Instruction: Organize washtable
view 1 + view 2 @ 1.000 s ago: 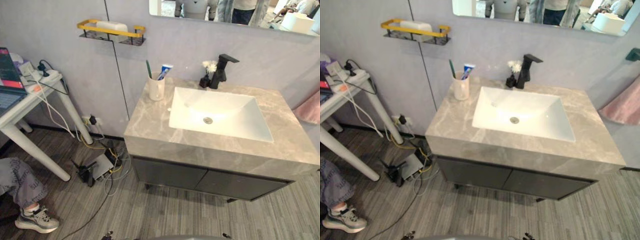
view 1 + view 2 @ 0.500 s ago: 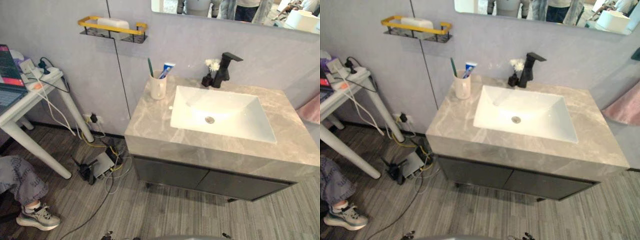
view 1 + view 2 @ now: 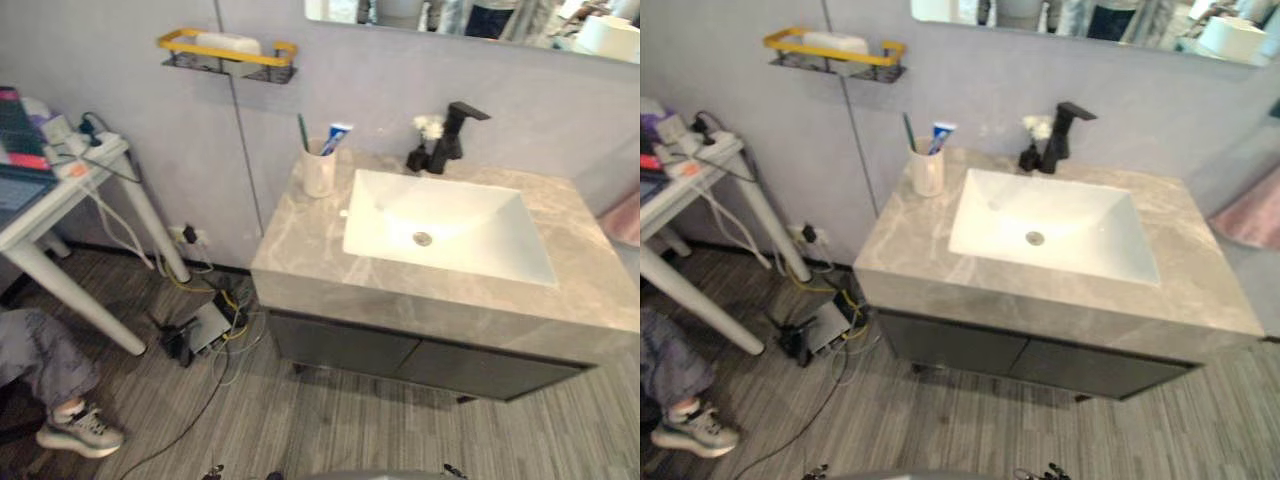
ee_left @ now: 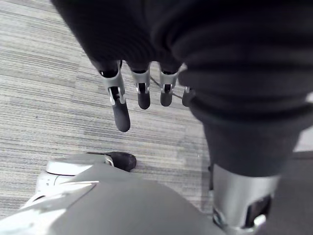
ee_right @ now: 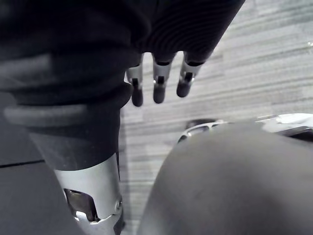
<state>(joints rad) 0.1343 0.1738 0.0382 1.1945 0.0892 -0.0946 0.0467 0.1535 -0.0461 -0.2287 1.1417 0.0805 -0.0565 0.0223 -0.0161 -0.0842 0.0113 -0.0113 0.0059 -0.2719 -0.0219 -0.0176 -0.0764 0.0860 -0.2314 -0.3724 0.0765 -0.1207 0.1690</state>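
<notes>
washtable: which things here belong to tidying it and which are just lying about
Job: washtable top; cup holding toothbrush and toothpaste; small flower vase beside the tap; basin; left hand and right hand, both open.
Lying about: yellow wall shelf; white side table; floor cables; a person's shoe; pink towel.

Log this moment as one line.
left hand: open, over floor | right hand: open, over floor | cup: upright on washtable, left of sink | held: nothing
</notes>
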